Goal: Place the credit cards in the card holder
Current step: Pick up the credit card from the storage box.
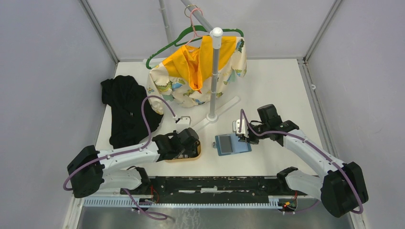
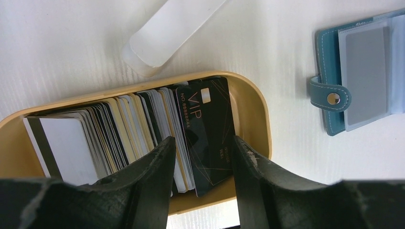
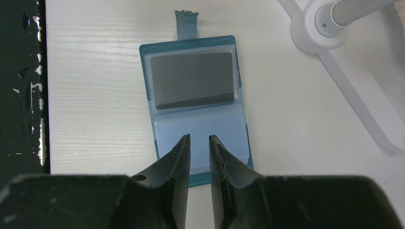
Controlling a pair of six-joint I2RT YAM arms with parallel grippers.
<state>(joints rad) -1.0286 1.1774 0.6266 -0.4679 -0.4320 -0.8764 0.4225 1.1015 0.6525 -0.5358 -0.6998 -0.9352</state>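
Left hand (image 2: 202, 144) spread, its fingers straddling the black VIP card (image 2: 208, 125), endmost of the credit cards (image 2: 119, 129) in the wooden tray (image 2: 254, 114). Advise closing on that card alone (neighbours crowd it). Right hand (image 3: 199, 140) narrowly parted upon the card holder (image 3: 224, 124) beneath; nothing pinched.

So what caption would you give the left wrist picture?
Left gripper straddling a black VIP card in the tan tray, card holder open nearby.

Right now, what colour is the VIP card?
The VIP card is black with thin gold lines; the left wrist view shows it best.
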